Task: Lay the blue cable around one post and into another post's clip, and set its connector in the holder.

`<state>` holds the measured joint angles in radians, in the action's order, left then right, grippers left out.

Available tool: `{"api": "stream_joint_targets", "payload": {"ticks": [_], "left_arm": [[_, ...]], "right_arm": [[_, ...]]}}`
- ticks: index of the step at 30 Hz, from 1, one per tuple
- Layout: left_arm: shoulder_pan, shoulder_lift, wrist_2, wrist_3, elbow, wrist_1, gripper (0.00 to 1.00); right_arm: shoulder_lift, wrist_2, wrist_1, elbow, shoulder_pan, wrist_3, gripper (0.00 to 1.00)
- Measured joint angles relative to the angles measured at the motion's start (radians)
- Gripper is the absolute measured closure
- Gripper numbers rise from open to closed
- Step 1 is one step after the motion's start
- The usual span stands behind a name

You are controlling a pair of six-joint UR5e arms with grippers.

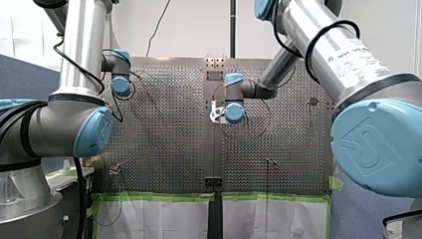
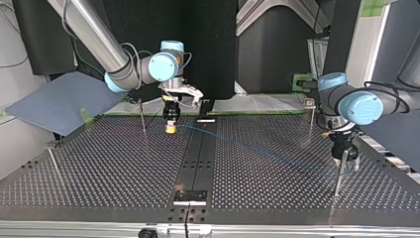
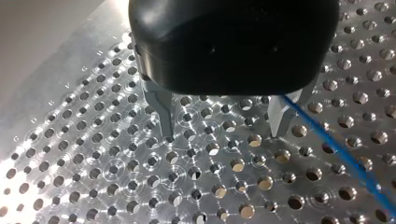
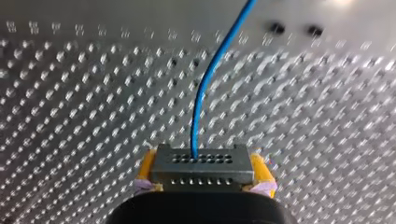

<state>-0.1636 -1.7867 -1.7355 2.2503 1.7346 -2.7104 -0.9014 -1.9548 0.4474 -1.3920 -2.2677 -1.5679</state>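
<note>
**Blue cable stretched between two robot pincers across a perforated counter**

A thin blue cable (image 2: 247, 145) runs over the perforated metal counter (image 2: 99, 163). Its long axis runs slantwise across the top view, from left of the middle toward the right side.

One end finishes in a dark, flat connector (image 4: 201, 163). The right pincer (image 4: 203, 173) is clamped on this connector between yellow pads, and the cable leaves it straight ahead, away from the wrist. In the top view this pincer hangs well above the counter beside the dark centre strip.

The cable's other stretch reaches the left pincer (image 3: 222, 125), well apart from the right one. This pincer stands open, with its two metal fingers (image 3: 161, 109) spread and nothing between them. In the left wrist view the cable passes right beside one finger and runs on away from it. I cannot tell whether it touches that finger.

A thin upright post (image 2: 338, 176) stands just beside the left pincer in the top view. The left arm is therefore the nearer one for guiding the cable around that post, while the right arm keeps hold of the connector end. The cable is not yet wrapped around any post.
</note>
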Motion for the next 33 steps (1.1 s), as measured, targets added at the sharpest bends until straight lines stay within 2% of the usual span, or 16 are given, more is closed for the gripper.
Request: {"api": "stream_joint_targets", "payload": {"ticks": [5,11,16,23,28,33], "left_arm": [[0.004,0.000,0.000,-0.001,0.000,0.000,0.01],[0.009,0.000,0.000,-0.004,0.000,0.000,0.01],[0.012,0.000,0.000,-0.007,0.000,0.000,0.01],[0.013,0.000,0.002,-0.008,0.000,0.001,0.01],[0.013,0.000,0.003,-0.008,0.000,0.001,0.01],[0.014,0.000,0.004,-0.005,0.000,0.000,0.01]], "right_arm": [[0.000,-0.034,0.045,-0.045,0.029,-0.035,1.00],[0.001,-0.076,0.102,-0.102,0.068,-0.058,1.00],[0.001,-0.080,0.142,-0.142,0.105,-0.088,1.00],[0.002,-0.081,0.203,-0.203,0.165,-0.145,1.00],[0.005,-0.094,0.244,-0.244,0.207,-0.156,1.00],[0.035,-0.110,0.291,-0.291,0.253,-0.162,1.00]]}}
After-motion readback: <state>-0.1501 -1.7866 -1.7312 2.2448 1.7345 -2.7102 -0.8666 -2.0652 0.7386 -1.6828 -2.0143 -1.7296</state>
